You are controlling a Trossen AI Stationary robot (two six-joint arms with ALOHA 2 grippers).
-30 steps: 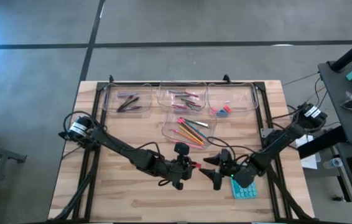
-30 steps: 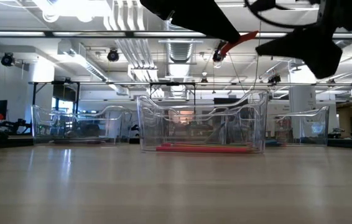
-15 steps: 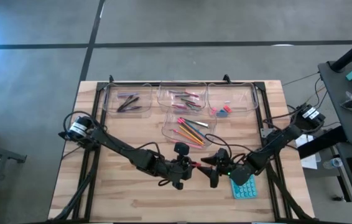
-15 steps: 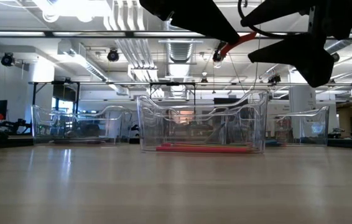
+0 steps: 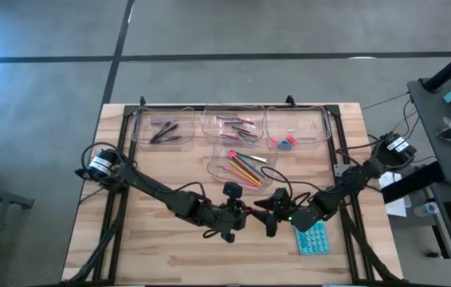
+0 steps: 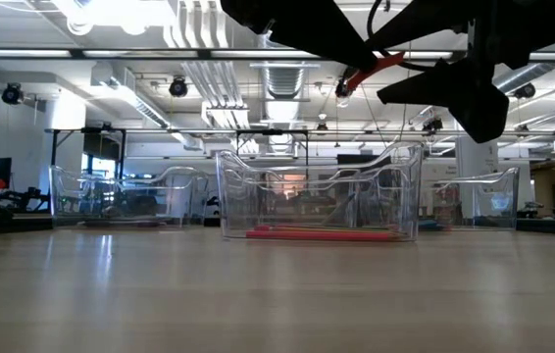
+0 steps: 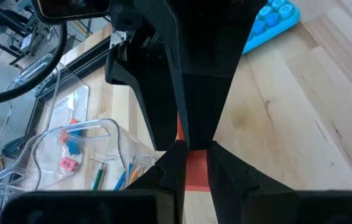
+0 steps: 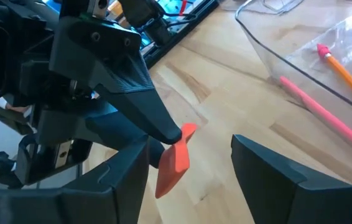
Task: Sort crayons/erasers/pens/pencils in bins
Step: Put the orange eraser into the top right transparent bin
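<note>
Your left gripper (image 5: 246, 212) is clenched on a short red-orange eraser (image 8: 176, 159), which it holds in the air above the middle of the bench (image 5: 146, 247), nearer the front edge than the bins. In the right wrist view the eraser juts out from between the left fingers (image 8: 157, 127), its free end pointing toward the right arm. Your right gripper (image 5: 267, 215) sits just beside it, its jaws spread wide with one finger on either side of the eraser's free end and not touching it. From table height both grippers hang well above the wood, the eraser (image 6: 380, 65) showing as a red sliver between them. Behind them, a clear bin (image 5: 217, 170) near the bench's centre holds pencils (image 5: 244, 167) in orange, yellow and pink. Three more bins line the back edge: the left one (image 5: 138, 131) holds dark pens (image 5: 164, 131), the middle one (image 5: 209, 127) holds crayons (image 5: 237, 125), and the right one (image 5: 321, 131) holds pink and blue erasers (image 5: 284, 142). A teal calculator (image 5: 313, 237) lies on the wood near the front right, just beside the right arm.
</note>
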